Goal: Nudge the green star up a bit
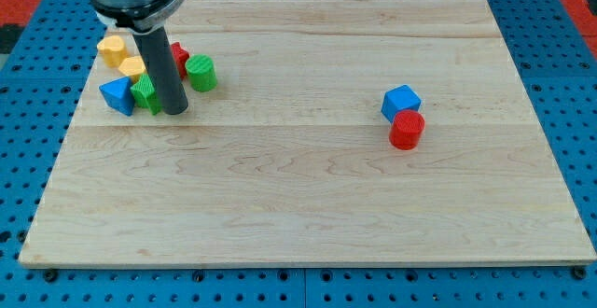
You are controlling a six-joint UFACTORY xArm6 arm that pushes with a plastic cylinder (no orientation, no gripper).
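The green star (145, 94) sits at the view's upper left, partly hidden behind my rod. My tip (174, 111) rests on the board right against the star's right side, a little below it. A blue triangular block (118, 94) touches the star's left side. A yellow block (131, 67) sits just above the star. A green cylinder (201, 73) stands to the right of the rod. A red block (178, 58) is mostly hidden behind the rod.
Another yellow block (112, 49) lies at the top left of the cluster. A blue cube (401, 101) and a red cylinder (407, 130) touch each other at the view's right. The wooden board (308, 205) lies on a blue pegboard.
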